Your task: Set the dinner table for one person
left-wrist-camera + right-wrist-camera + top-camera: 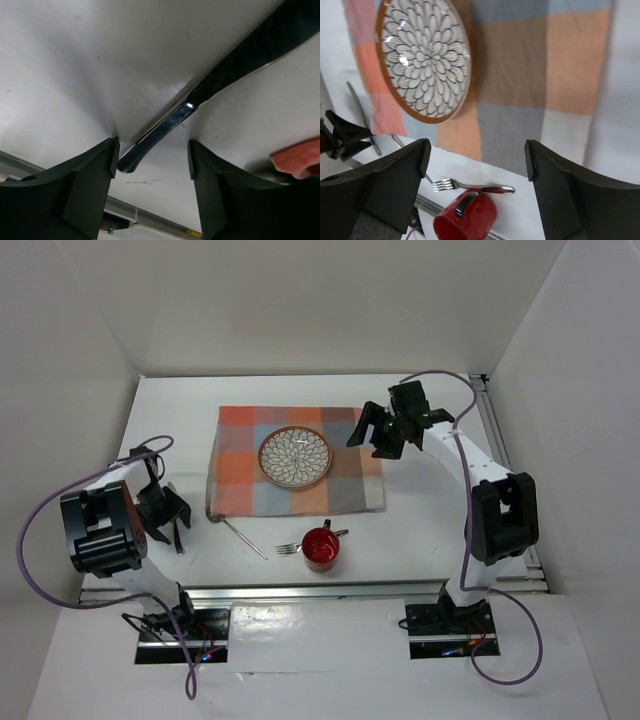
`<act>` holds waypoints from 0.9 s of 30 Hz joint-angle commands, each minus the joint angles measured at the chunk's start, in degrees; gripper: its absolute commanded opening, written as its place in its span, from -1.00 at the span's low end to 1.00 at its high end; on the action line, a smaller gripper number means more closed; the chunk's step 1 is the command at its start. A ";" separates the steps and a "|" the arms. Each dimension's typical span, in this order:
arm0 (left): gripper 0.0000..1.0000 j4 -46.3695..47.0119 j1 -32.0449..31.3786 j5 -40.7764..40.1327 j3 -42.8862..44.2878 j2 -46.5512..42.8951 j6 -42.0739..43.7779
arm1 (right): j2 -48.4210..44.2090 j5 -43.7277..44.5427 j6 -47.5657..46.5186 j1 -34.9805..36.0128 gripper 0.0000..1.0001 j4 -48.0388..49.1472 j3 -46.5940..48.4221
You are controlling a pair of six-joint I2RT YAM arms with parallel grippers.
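Note:
The white dinner table carries a checked cloth with a patterned plate on it. A red mug stands upright near the front rail, and a fork lies against it. A knife lies flat on the table. My left gripper is open, low over the knife's shiny end, which sits close to the left finger. My right gripper is open and empty above the cloth's right side. The right wrist view shows the plate, fork and mug.
A thin metal utensil lies slanted between the cloth's front left corner and the fork. A metal rail runs along the near edge. White walls close in the table at the back and both sides. The cloth's corner shows beside my left gripper.

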 commanded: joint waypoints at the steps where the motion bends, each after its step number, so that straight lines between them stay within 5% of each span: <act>1: 0.45 3.11 0.70 0.60 1.37 2.78 0.93 | -2.81 1.36 -1.78 -1.37 0.76 -1.05 -1.20; 7: 0.17 7.14 2.38 0.59 1.91 7.54 3.21 | -2.29 2.07 -1.78 -1.90 0.76 -2.81 -1.20; 12: -0.26 9.78 3.61 5.52 1.38 9.74 3.83 | -1.67 3.30 -1.78 -2.43 0.76 -3.86 -0.50; 15: -0.32 10.40 3.61 6.04 0.85 9.74 3.83 | -1.14 3.30 -1.78 -2.43 0.76 -4.38 0.55; 20: -0.98 9.87 3.61 7.44 3.05 7.90 4.36 | -1.14 4.35 -1.78 -2.43 0.74 -4.92 1.70; 27: -1.00 8.03 3.00 7.19 6.38 1.83 5.41 | -0.62 4.36 -2.30 -2.43 0.74 -5.53 2.85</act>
